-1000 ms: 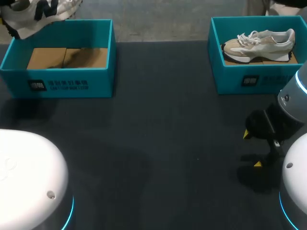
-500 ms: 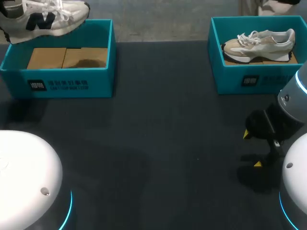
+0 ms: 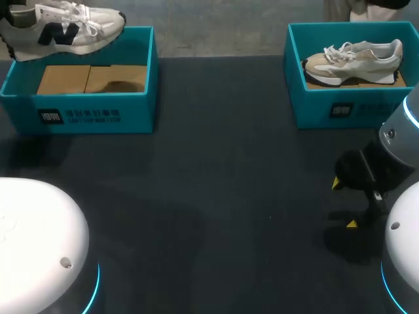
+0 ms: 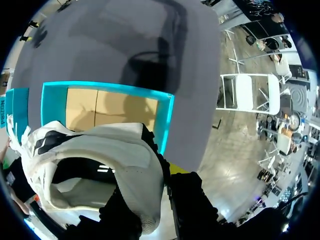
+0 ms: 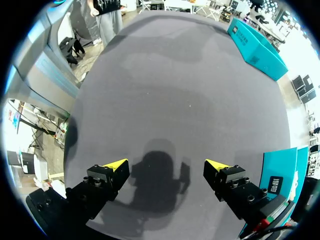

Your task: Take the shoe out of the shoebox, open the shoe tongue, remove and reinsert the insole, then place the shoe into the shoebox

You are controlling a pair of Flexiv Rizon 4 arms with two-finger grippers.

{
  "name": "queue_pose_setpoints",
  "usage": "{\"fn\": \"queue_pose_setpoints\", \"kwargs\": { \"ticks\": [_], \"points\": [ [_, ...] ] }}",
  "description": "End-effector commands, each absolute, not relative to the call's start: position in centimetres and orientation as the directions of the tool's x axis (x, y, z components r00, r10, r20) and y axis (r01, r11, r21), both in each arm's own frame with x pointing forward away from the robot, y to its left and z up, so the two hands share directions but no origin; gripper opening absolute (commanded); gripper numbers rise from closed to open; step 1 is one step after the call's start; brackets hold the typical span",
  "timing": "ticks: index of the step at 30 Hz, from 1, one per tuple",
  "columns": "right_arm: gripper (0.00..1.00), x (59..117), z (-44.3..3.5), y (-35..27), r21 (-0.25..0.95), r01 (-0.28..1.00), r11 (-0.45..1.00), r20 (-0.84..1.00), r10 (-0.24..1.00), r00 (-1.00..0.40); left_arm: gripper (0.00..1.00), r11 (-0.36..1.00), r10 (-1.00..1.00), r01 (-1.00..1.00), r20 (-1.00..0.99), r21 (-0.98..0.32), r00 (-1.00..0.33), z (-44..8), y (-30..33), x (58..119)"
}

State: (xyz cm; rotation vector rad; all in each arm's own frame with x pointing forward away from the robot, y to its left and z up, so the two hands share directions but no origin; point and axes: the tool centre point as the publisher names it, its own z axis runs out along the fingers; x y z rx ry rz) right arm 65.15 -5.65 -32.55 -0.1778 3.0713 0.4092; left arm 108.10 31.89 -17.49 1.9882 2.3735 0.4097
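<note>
Shoe (image 3: 62,31) above left shoebox (image 3: 131,108); second shoe (image 3: 353,59) in right shoebox (image 3: 314,108).

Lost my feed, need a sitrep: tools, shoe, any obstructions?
Left tool shut on white shoe at heel, shoe in air above left shoebox. Right tool open above table. Nothing seen blocking.

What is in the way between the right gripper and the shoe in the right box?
Only the shoebox's near wall, between the right gripper and the shoe; the box is open on top.

The right gripper (image 5: 166,164), spread wide, hangs above the grey table (image 5: 175,90), a teal shoebox (image 5: 285,165) beside it.
</note>
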Motion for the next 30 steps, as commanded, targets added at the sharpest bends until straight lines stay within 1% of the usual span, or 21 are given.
{"fn": "queue_pose_setpoints", "kwargs": {
  "ticks": [1, 5, 7, 8, 10, 14, 22, 30],
  "points": [
    [1.0, 65.0, -32.6, -5.6, 0.255, -0.118, 0.96, -0.055, -0.108, -0.993, 0.0, 0.098, 0.989, 0.972, 0.088, 0.213, -0.119, -17.1, 32.6, 108.5],
    [1.0, 65.0, -32.6, -5.6, 0.255, -0.118, 0.96, -0.055, -0.108, -0.993, 0.0, 0.006, 0.992, 0.977, 0.121, 0.214, -0.033, -17.6, 32.9, 109.1],
    [1.0, 65.0, -32.6, -5.6, 0.255, -0.118, 0.96, -0.055, -0.108, -0.993, 0.0, 0.009, 0.989, 0.977, 0.142, 0.214, -0.04, -18.0, 32.9, 109.3],
    [1.0, 65.0, -32.6, -5.6, 0.255, -0.118, 0.96, -0.055, -0.108, -0.993, 0.0, -0.017, 0.989, 0.977, 0.147, 0.213, -0.015, -18.2, 32.8, 109.4],
    [1.0, 65.0, -32.6, -5.6, 0.255, -0.118, 0.96, -0.055, -0.108, -0.993, 0.0, -0.004, 0.988, 0.979, 0.15, 0.203, -0.027, -18.5, 32.9, 109.6],
    [1.0, 65.0, -32.6, -5.6, 0.255, -0.118, 0.96, -0.055, -0.108, -0.993, 0.0, -0.029, 0.985, 0.977, 0.171, 0.213, -0.008, -19.4, 32.4, 109.8],
    [1.0, 65.0, -32.6, -5.6, 0.255, -0.118, 0.96, -0.055, -0.108, -0.993, 0.0, 0.006, 0.981, 0.986, 0.19, 0.166, -0.037, -21.8, 31.7, 110.9],
    [1.0, 65.0, -32.6, -5.6, 0.255, -0.118, 0.96, -0.055, -0.108, -0.993, 0.0, 0.015, 0.976, 0.988, 0.211, 0.155, -0.048, -23.1, 31.5, 111.2]
  ]
}}
